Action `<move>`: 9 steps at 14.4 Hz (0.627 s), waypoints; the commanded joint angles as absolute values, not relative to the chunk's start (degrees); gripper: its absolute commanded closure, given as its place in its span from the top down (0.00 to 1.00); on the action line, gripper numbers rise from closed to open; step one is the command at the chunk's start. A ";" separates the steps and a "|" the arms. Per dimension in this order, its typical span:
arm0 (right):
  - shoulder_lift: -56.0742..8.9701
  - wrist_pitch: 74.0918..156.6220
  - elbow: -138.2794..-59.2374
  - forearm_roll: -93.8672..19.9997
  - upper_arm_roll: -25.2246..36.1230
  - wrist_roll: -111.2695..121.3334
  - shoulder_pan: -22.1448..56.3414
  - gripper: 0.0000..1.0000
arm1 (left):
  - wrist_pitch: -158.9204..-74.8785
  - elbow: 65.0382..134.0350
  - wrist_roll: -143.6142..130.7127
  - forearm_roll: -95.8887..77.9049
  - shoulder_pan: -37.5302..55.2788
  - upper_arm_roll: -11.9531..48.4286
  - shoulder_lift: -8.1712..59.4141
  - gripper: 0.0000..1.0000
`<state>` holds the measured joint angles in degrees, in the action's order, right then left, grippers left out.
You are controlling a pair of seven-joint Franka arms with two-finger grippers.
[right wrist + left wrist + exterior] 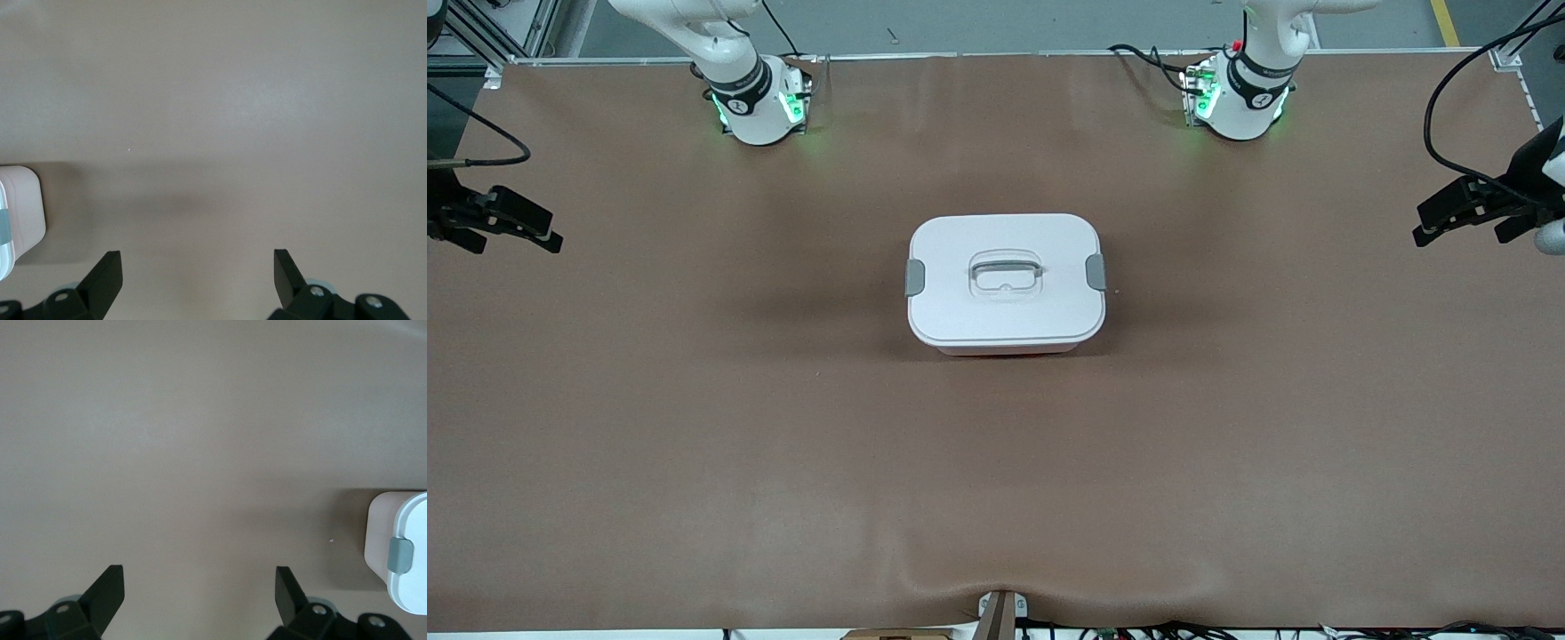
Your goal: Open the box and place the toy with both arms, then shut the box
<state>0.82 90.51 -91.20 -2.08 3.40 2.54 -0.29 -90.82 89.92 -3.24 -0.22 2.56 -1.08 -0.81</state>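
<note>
The white box (1005, 307) stands at the middle of the table with its lid on, a recessed handle (1005, 271) in the lid's centre and a grey clip (915, 277) on each short side. The toy is out of view. My left gripper (1418, 227) hangs open over the table's edge at the left arm's end, nothing between its fingers; its wrist view shows the gripper (200, 570) over bare mat with the box (410, 520) off to one side. My right gripper (554, 233) hangs open over the right arm's end, and its wrist view likewise shows the gripper (198, 253) and a corner of the box (20, 207).
A brown mat (694, 400) covers the whole table. The two arm bases (760, 107) (1236, 102) glow green along the edge farthest from the front camera. A small bracket (1000, 613) sits at the nearest edge, where the mat bulges a little.
</note>
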 commanded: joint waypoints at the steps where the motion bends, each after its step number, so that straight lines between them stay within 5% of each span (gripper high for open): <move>1: 0.62 89.82 -90.44 -2.81 3.51 2.72 -0.26 1.00 | -89.91 88.24 -2.29 0.88 2.46 -1.05 0.35 1.00; 9: 0.62 89.82 -90.44 -2.81 3.43 2.72 -0.18 1.00 | -89.91 88.15 -2.37 0.88 2.90 -1.05 0.35 1.00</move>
